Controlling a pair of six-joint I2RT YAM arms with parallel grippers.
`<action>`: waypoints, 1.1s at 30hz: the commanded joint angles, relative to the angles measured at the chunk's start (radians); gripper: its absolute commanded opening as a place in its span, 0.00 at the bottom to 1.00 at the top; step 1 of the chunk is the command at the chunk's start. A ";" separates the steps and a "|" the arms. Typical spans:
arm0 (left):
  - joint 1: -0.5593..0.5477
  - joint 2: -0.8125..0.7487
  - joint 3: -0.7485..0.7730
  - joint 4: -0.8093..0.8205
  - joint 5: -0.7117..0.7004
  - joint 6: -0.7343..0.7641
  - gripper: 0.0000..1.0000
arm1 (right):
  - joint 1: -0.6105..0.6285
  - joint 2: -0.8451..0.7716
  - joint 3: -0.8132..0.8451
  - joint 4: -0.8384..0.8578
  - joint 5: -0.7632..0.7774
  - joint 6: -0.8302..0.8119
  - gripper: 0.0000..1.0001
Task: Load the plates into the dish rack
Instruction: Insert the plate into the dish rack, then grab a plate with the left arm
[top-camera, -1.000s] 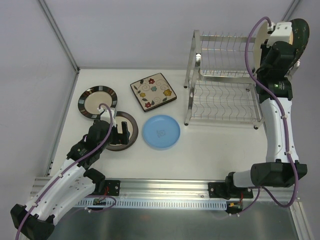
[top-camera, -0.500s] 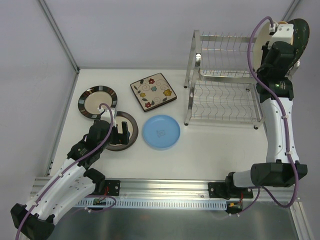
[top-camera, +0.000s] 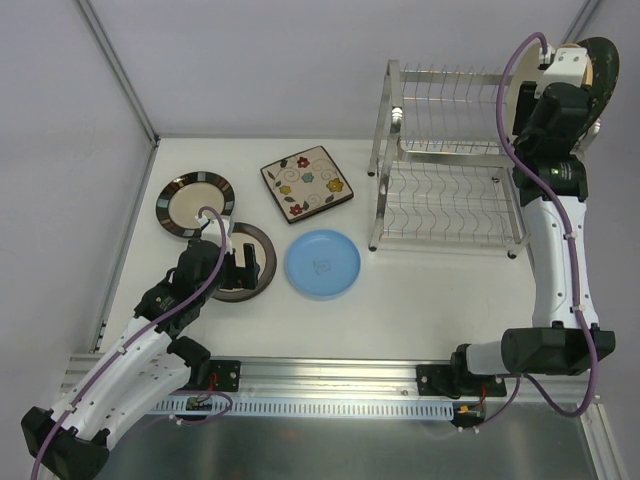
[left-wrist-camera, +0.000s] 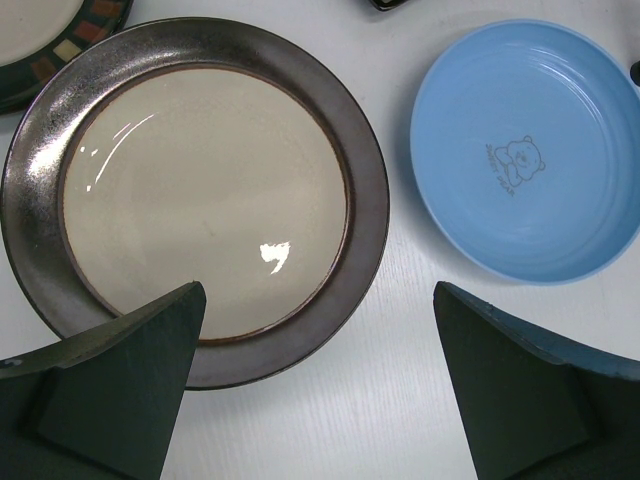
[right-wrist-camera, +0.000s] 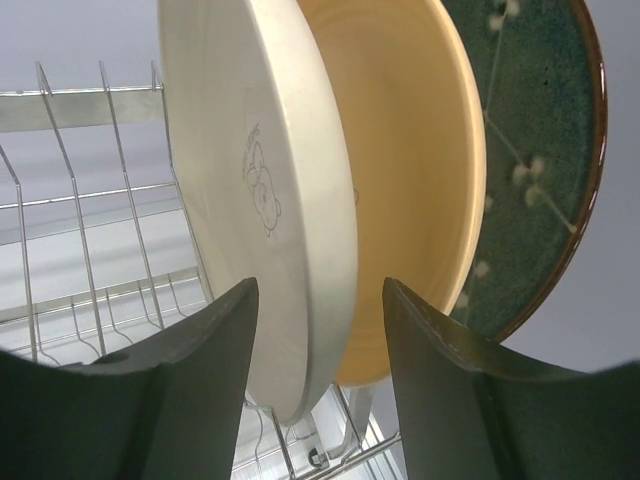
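- Plates, racked: three stand on edge at the right end of the dish rack, apparently in its upper tier. The cream plate is nearest my right wrist camera, the tan plate is just behind it, and the dark green plate is last.
- Plates, unracked: four lie flat on the table, well apart from the rack. These are the brown-rimmed plate, the blue plate just beside it, the block-rimmed plate and the square floral plate.
- Right pincer: my fingers stand on either side of the cream plate's lower rim. I cannot tell whether they press on it or have let go.
- Left pincer: spread wide and holding nothing. It hangs over the near right edge of the brown-rimmed plate, one finger over the plate and the other over bare table toward the blue plate.
- Change over the last second: my right wrist has crept slightly down at the rack. The left arm and all four table plates have stayed where they were.
- Reading: the cream plate looks seated in its slot, so I judge the right arm is finishing that placement.
- Tally: three loaded and four to go. The brown-rimmed plate is the likely next pick.
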 joint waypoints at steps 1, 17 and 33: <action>0.011 -0.003 0.023 0.006 -0.010 0.000 0.99 | -0.008 -0.070 0.028 -0.008 0.016 0.012 0.57; 0.013 0.002 0.023 0.003 -0.001 -0.008 0.99 | -0.008 -0.223 0.006 -0.064 -0.094 0.132 0.67; 0.011 0.080 0.042 0.005 0.095 -0.058 0.99 | -0.007 -0.545 -0.208 -0.162 -0.374 0.449 0.97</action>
